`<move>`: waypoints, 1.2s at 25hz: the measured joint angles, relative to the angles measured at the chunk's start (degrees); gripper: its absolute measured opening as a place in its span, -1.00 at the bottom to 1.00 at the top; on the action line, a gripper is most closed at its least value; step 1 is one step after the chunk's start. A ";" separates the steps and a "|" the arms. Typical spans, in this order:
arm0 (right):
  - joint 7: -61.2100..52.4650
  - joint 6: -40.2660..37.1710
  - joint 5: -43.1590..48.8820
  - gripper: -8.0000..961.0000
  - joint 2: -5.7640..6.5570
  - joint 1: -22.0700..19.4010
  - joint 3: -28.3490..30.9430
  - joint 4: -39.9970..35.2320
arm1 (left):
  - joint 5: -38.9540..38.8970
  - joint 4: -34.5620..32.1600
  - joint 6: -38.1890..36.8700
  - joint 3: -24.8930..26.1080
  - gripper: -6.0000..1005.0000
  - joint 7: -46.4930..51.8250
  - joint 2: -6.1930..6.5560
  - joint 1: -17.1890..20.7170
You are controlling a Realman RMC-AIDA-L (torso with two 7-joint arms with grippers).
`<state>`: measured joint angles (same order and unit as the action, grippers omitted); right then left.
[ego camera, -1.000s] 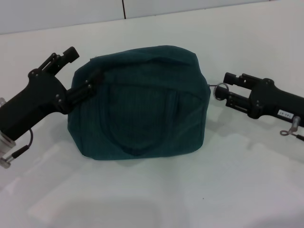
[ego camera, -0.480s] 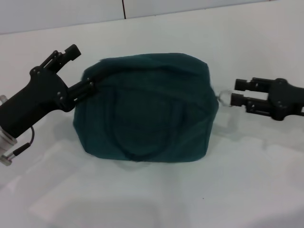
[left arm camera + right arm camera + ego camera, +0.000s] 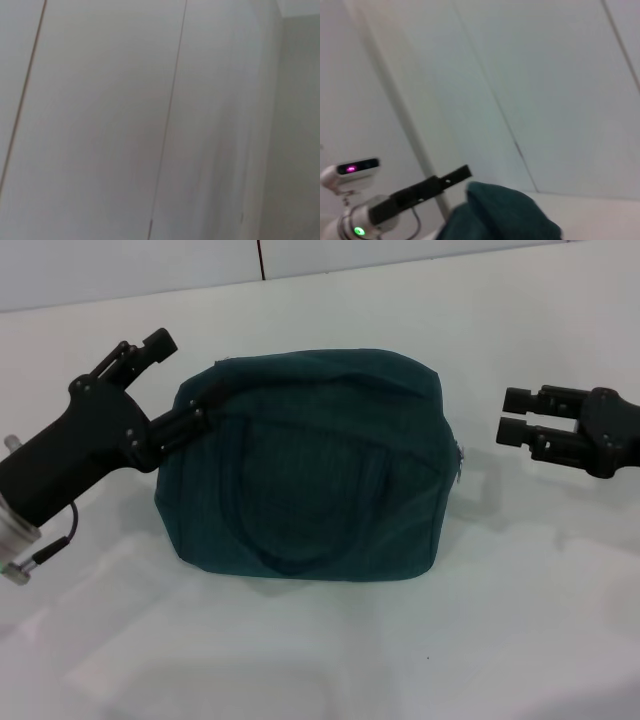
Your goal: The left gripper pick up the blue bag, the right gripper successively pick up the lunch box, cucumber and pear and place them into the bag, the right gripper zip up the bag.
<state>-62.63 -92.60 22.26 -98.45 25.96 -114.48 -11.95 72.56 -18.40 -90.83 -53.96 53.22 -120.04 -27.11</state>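
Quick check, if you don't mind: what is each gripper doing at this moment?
Left gripper: open, empty, one finger over the blue bag at its upper left corner.
Right gripper: open, empty, clear of the bag's right side.

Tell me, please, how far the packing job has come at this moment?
Near the end. The blue bag looks closed along its top, and no lunch box, cucumber or pear lies outside it. The left end effector is open, one finger over the bag's upper left corner. The right end effector hangs apart from the bag's right side, holding nothing.
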 joint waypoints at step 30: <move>6.97 -5.37 17.13 0.17 -1.42 6.52 14.13 -5.89 | 8.69 -7.71 -5.58 -2.99 0.77 0.43 0.77 1.60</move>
<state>-55.66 -97.97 39.39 -99.87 32.47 -100.35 -17.83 81.25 -26.10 -96.41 -56.95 53.64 -119.27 -25.50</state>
